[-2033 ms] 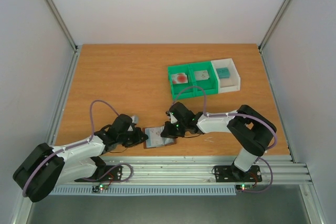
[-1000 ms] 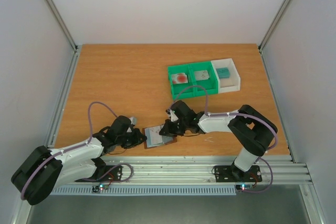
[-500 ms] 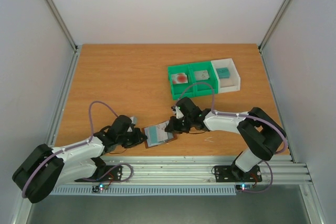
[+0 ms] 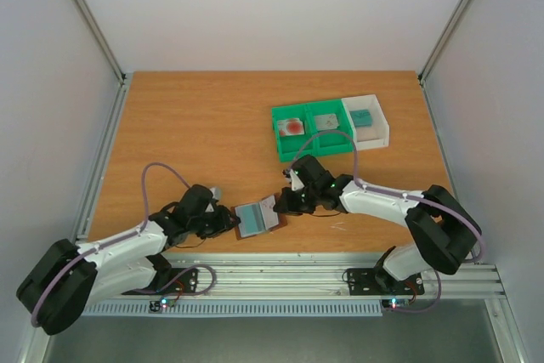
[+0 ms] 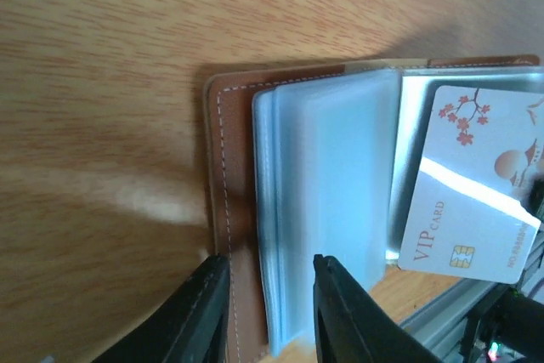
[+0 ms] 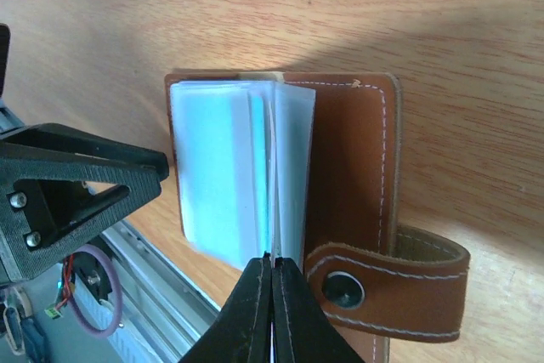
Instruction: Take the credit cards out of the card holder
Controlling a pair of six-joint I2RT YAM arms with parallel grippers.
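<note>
The brown card holder [image 4: 255,220] lies open near the table's front edge, its pale blue sleeves [image 5: 327,201] fanned out. My left gripper [image 5: 263,263] is open, its fingers astride the holder's stitched left edge and the sleeve stack. My right gripper [image 6: 272,258] is shut on the thin edge of a white credit card [image 5: 476,189] printed VIP CARD, which sticks out askew from the sleeves. The holder's snap tab [image 6: 391,286] lies beside the right jaws. Three more cards lie in the trays: one with a red blot [image 4: 292,125], a grey one [image 4: 326,121], a teal one [image 4: 363,116].
A green two-compartment tray [image 4: 310,144] and a white tray [image 4: 378,136] stand side by side behind my right arm. The metal rail [image 4: 280,274] at the table's front edge runs just below the holder. The left gripper's black body [image 6: 76,184] shows beside the sleeves.
The left jaws have parted on the holder's edge. The right gripper has drawn back and rightward with the white card, which now stands further out of the sleeves.
</note>
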